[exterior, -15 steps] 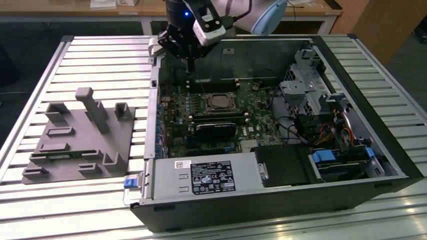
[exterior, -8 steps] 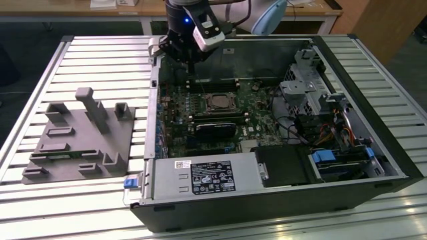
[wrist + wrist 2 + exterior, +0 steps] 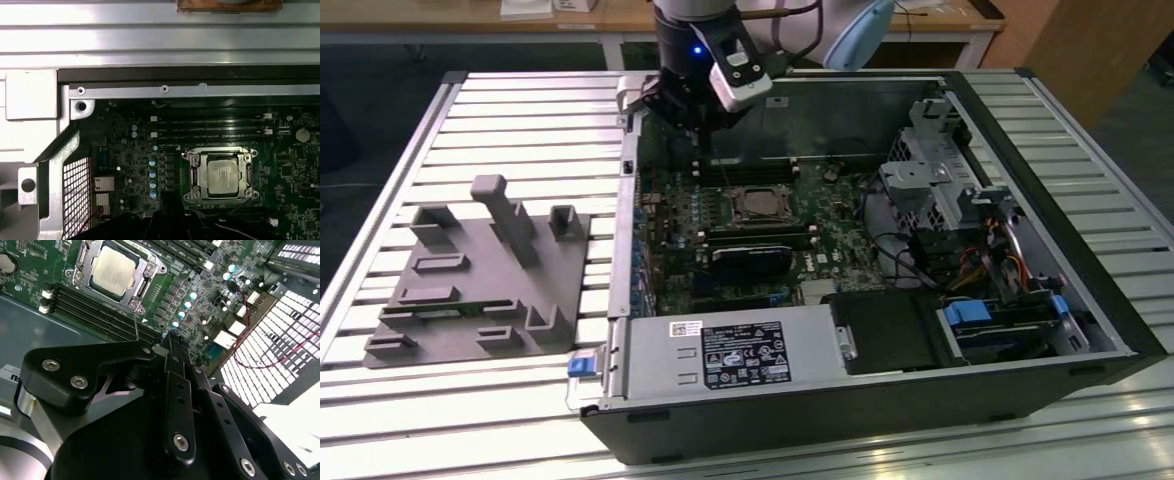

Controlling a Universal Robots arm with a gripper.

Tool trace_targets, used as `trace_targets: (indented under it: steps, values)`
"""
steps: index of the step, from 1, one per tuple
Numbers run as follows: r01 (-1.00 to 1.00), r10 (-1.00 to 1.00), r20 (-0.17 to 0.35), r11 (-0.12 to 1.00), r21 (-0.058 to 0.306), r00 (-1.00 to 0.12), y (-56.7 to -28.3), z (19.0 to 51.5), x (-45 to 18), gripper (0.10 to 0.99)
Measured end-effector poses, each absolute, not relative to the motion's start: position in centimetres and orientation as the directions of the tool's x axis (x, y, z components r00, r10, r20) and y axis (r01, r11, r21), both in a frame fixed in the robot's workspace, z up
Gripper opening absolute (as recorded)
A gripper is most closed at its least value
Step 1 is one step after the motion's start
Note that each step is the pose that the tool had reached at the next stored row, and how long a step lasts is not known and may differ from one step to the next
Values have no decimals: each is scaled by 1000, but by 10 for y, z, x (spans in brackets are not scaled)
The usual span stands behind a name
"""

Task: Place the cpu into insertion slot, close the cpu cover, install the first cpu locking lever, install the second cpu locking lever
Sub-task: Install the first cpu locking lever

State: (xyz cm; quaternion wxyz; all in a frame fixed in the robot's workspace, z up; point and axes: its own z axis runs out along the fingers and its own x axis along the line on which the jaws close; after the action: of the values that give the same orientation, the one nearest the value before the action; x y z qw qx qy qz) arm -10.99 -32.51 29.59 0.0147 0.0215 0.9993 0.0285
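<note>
Cpu (image 3: 221,176) sits in the slot (image 3: 220,150) on the green board (image 3: 290,172), inside the open case (image 3: 1067,250). Cover (image 3: 200,172) lies flat around it. Pincer (image 3: 167,340) is pressed together and empty, poised near the memory slots (image 3: 100,310), apart from the cpu.

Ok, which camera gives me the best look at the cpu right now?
The second wrist view: the cpu appears closest and unobstructed, silver top fully visible. The first wrist view shows the cpu squarely but farther off; in the exterior view the cpu is a tiny square.
</note>
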Motion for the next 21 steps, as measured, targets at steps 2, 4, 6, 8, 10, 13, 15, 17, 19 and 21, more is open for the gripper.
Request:
trace_targets:
  steps: [2,4,6,8,10,13,15,17,19,21]
  values:
    - [42,44,-26,997,60,-999,-325,293,-109,106]
    - [42,44,-23,997,67,-999,-325,292,-109,106]
    - [43,44,-19,996,79,-999,-325,290,-108,106]
    - [43,44,-16,994,97,-999,-325,289,-108,106]
    - [43,45,-14,993,112,-999,-325,288,-108,106]
    - [43,45,-9,992,122,-999,-325,285,-106,106]
    - [44,45,-5,991,128,-999,-325,283,-104,106]
    - [44,45,-2,990,135,-999,-325,281,-103,106]
    - [44,45,1,988,146,-999,-325,280,-102,106]
    - [45,45,4,986,161,-999,-325,279,-102,106]
